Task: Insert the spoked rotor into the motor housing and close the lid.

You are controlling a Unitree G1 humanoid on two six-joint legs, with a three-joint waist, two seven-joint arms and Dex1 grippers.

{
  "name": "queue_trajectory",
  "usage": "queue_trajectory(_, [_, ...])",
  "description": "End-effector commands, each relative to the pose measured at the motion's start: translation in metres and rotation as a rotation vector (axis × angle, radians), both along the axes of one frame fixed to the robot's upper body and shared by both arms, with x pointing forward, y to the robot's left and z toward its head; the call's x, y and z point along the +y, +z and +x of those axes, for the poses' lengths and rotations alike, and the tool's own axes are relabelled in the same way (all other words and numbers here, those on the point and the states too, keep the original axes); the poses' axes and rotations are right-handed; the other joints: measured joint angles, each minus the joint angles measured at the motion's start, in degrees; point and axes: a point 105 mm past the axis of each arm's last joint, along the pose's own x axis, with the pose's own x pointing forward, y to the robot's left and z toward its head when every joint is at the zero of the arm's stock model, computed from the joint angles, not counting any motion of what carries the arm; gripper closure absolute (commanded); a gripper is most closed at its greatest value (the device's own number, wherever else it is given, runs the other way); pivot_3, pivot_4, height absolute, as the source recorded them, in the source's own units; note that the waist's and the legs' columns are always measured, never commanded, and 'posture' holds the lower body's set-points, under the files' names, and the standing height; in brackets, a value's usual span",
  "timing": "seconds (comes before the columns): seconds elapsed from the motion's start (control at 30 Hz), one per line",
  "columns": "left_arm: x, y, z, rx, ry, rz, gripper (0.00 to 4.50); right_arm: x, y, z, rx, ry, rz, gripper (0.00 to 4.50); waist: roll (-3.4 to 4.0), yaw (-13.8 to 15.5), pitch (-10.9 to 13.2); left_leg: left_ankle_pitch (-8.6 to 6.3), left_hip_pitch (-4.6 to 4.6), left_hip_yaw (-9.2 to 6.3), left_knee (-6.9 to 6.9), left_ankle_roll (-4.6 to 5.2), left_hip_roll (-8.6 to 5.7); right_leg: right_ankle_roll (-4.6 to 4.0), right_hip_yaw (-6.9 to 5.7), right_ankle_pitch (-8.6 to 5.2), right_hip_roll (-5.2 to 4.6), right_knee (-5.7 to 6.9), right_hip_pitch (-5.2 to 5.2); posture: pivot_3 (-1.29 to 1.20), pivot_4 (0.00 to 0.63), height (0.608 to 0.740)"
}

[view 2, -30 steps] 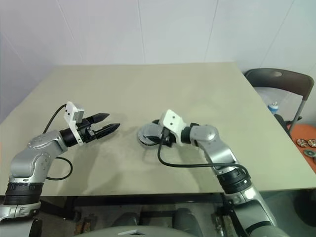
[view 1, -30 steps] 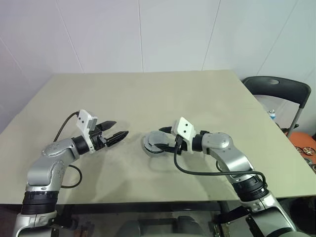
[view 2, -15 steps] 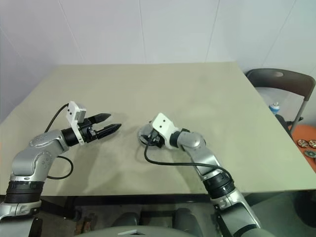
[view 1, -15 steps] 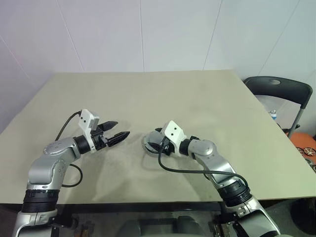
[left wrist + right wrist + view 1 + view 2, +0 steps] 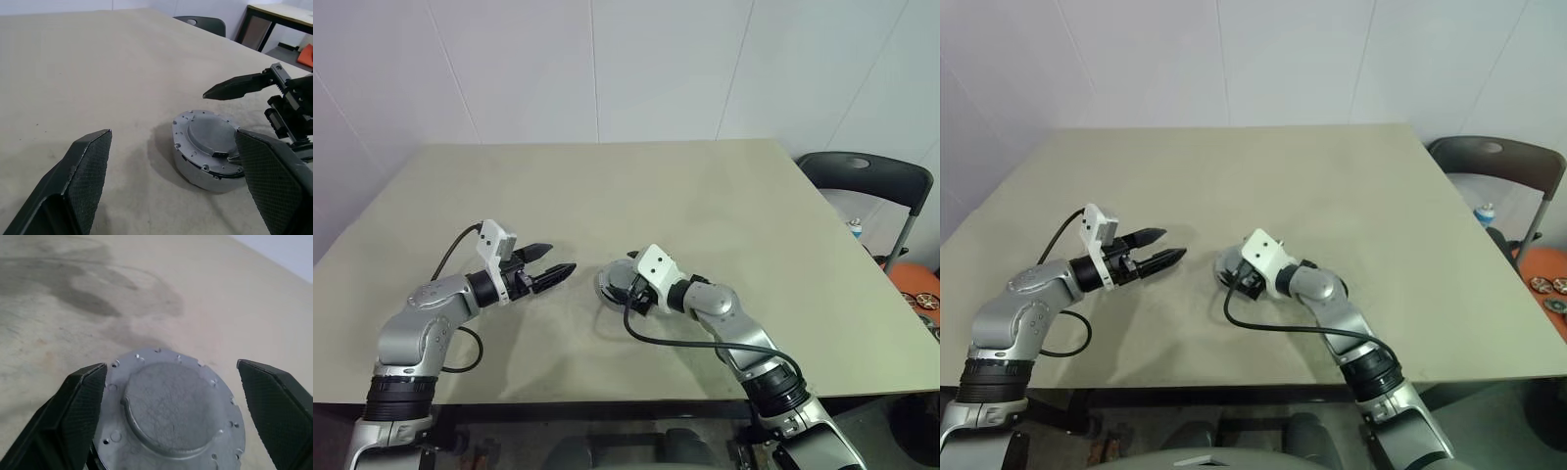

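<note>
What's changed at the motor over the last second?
The right gripper has swung in over the round grey metal lid and now stands open, a finger on either side, no grip on it; a second ago it looked closed on the lid's edge. The lid sits flat on the motor housing in the same spot. The left gripper stays open and short of it.

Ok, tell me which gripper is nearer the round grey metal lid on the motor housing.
Right. The right gripper is open, its fingers straddling the round grey metal lid. The left gripper, also open, hovers over the beige table off to the lid's left, clear of it.
</note>
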Motion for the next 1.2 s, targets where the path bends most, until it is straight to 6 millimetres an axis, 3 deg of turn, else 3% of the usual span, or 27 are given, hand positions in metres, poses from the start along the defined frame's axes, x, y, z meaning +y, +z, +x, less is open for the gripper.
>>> queue_trajectory(0.03, [-0.003,0.01,0.002,-0.045,-0.014,0.0,0.24,0.004,0.005,0.0,-0.019,-0.004,0.019,0.01,0.0,0.0,0.0,0.0,0.0,0.0,0.0,0.0,0.0,0.0,0.0,0.0,0.0,0.0,0.0,0.0,0.0,0.74])
queue_trajectory(0.47, [-0.005,0.008,0.002,-0.051,-0.014,0.005,0.24,0.012,-0.011,0.005,0.124,-0.045,0.076,0.01,-0.01,-0.1,0.0,0.0,0.04,0.0,0.01,0.0,0.0,0.0,0.0,0.0,0.01,0.01,0.04,0.0,0.0,0.74])
queue_trajectory(1.17, [-0.004,0.004,0.004,-0.065,0.018,0.0,0.24,0.004,-0.007,0.01,0.161,-0.05,0.084,0.01,-0.01,-0.1,0.0,0.0,0.06,0.0,0.02,0.0,0.0,0.0,0.0,0.0,0.0,0.02,0.07,0.0,0.0,0.74])
queue_trajectory(1.2, [-0.004,0.004,0.005,-0.066,0.019,0.001,0.24,0.003,-0.008,0.01,0.155,-0.051,0.071,0.19,-0.01,-0.1,0.0,0.0,0.06,0.0,0.02,0.0,0.0,0.0,0.0,0.0,0.0,0.02,0.07,0.0,0.0,0.74])
